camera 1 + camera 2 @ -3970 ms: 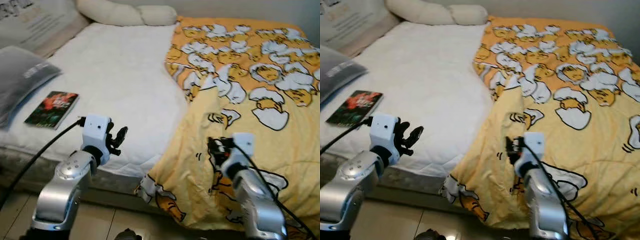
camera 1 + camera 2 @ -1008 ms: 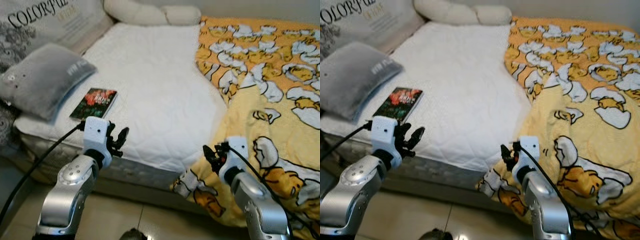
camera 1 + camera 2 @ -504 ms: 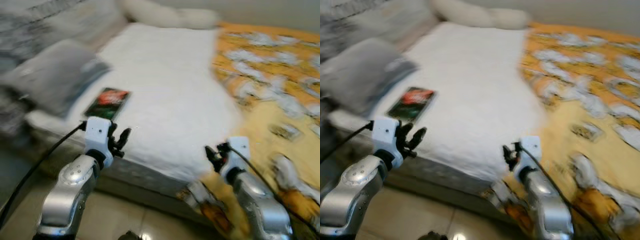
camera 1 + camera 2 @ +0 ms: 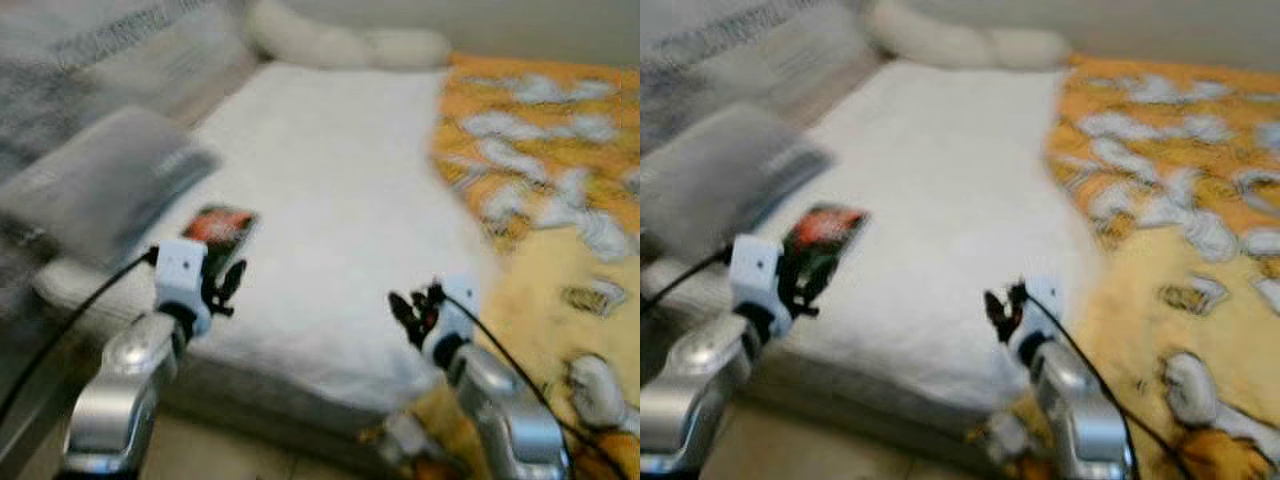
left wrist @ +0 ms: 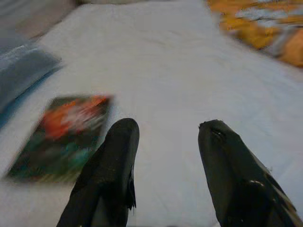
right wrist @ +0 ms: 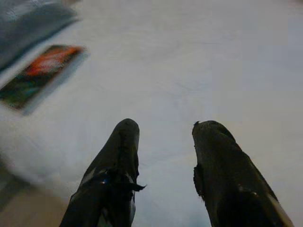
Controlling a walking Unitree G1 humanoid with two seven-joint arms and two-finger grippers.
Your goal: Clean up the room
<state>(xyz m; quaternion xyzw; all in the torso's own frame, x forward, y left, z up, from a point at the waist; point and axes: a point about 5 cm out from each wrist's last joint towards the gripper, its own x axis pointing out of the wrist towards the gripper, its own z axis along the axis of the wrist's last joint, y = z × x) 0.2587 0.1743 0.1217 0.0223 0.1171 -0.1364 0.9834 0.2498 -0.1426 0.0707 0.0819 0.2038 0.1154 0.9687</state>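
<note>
You're facing a bed (image 4: 340,190) with a white quilted top that runs from the near edge to the far wall, and the head views are blurred, so fine detail is hard for you to read. A yellow and orange blanket (image 4: 560,200) with white cartoon shapes covers the right side of the bed and spills over its near right edge. On the far left you have a big pale cushion (image 4: 120,60) with dark lettering propped up, and a cream bolster pillow (image 4: 345,45) lies along the far end. In front of the big cushion, a grey pillow (image 4: 100,190) rests on the left part of the bed. Just to the right of that pillow, near the bed's front left corner, lies a book (image 5: 61,135) with a dark green and red-orange cover, flat on the white top and apart from both arms. Your left gripper (image 5: 165,142) hovers over the near left edge of the bed, its two black fingers spread apart with nothing between them, and the book sits just beyond and to the left of its tips. Your right gripper (image 6: 163,130) hangs over the near middle of the bed, close to where the blanket begins; its fingers are also spread and empty, with bare white quilting beneath them and the book well off to its left.
</note>
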